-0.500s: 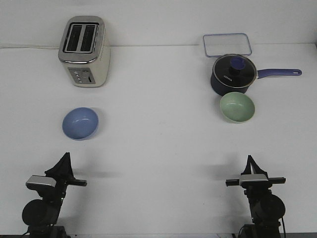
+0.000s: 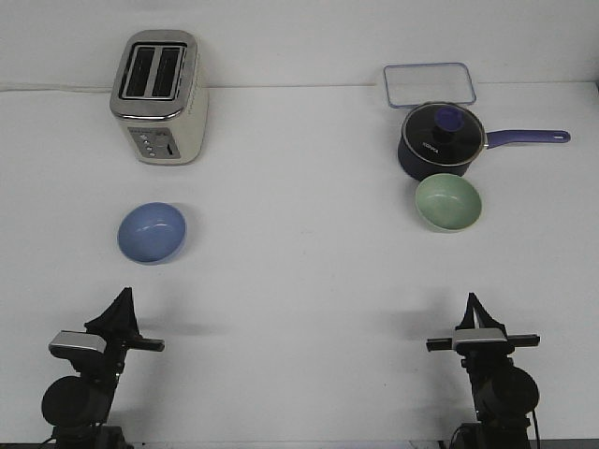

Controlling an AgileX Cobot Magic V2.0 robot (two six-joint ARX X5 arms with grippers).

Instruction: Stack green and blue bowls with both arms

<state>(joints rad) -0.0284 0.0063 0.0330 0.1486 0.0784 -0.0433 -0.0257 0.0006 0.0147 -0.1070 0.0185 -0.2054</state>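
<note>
Front view is all I have: a white surface (image 2: 299, 281) with both bowls resting on it, well apart. I take the toaster (image 2: 159, 96) as my landmark. I see the blue bowl (image 2: 151, 233) nearer to me than the toaster and almost straight in line with it, open side up, with bare surface between the 2. I see the green bowl (image 2: 448, 202) far off to the right of the toaster, also upright, sitting just beside the dark saucepan (image 2: 440, 140) on its near side; I cannot tell whether they touch. Beyond the saucepan, about level with the toaster's back, lies a clear rectangular lid (image 2: 429, 84).

My left gripper (image 2: 122, 301) is parked low at the near edge, nearer to me than the blue bowl and clear of it. My right gripper (image 2: 474, 307) sits likewise at the near edge, far right of the toaster. Each pair of fingers comes together into a point, holding nothing.
</note>
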